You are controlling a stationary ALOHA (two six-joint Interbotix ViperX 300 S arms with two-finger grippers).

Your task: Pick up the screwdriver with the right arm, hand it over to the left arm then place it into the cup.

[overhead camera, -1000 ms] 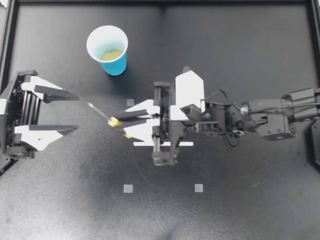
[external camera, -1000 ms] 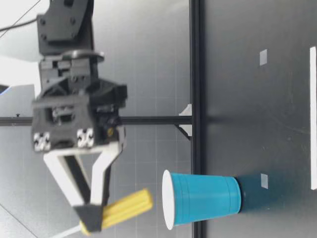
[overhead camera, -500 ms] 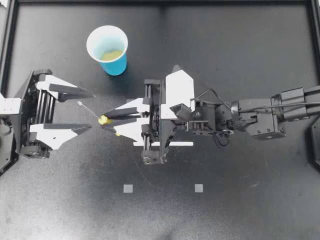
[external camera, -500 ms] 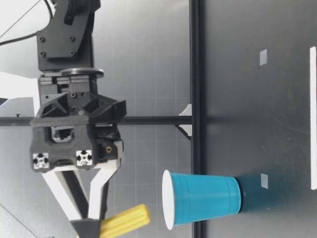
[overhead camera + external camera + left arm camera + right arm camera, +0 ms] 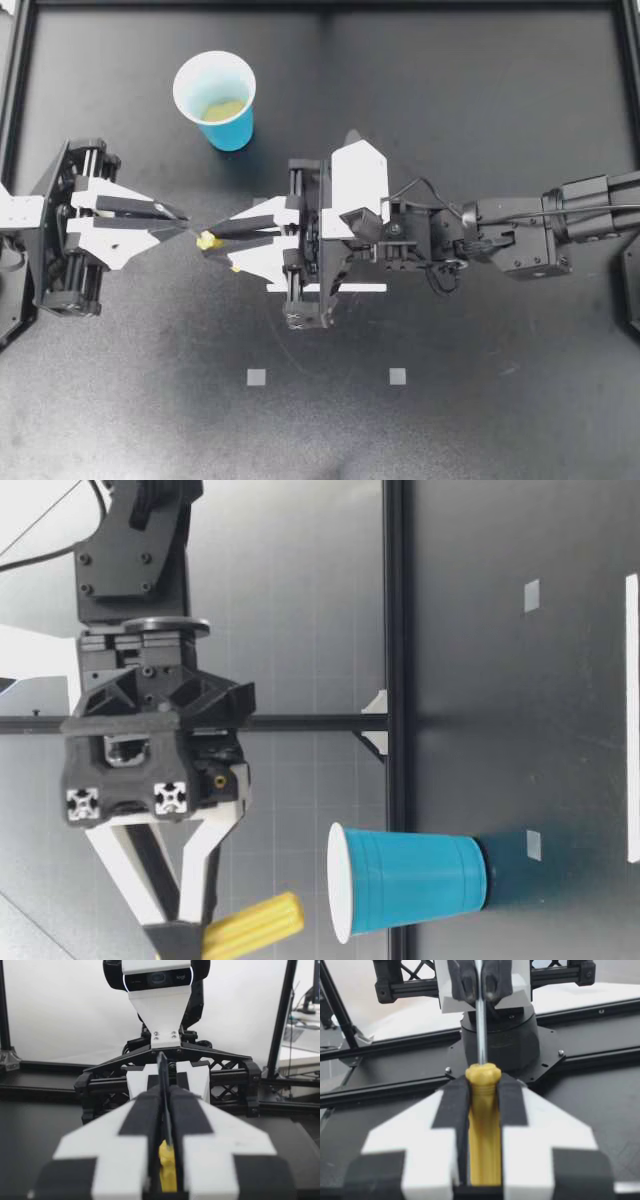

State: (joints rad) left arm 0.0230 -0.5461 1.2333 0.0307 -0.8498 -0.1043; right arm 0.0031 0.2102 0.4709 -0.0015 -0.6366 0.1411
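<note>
Screwdriver [image 5: 207, 240]: we hold it in mid-air above the table [image 5: 480, 100], gripped at both ends, with the yellow handle toward 3 o'clock and the metal shaft toward 9 o'clock.
Right gripper [image 5: 216, 241]: our fingers are clamped on the yellow handle from two sides, and the handle's end pokes out just past the fingertips.
Left gripper [image 5: 183, 221]: our fingers are pressed together on the shaft, their tips almost meeting those on the handle.
Right arm [image 5: 520, 235]: it reaches in from 3 o'clock, stretched across the middle of the table.
Left arm [image 5: 20, 215]: it comes in from 9 o'clock and points at 3 o'clock, nose to nose with its partner.
Cup [image 5: 217, 98]: blue and upright on the table, at 12 o'clock from the handover and well apart from both grippers, with something yellowish inside.
</note>
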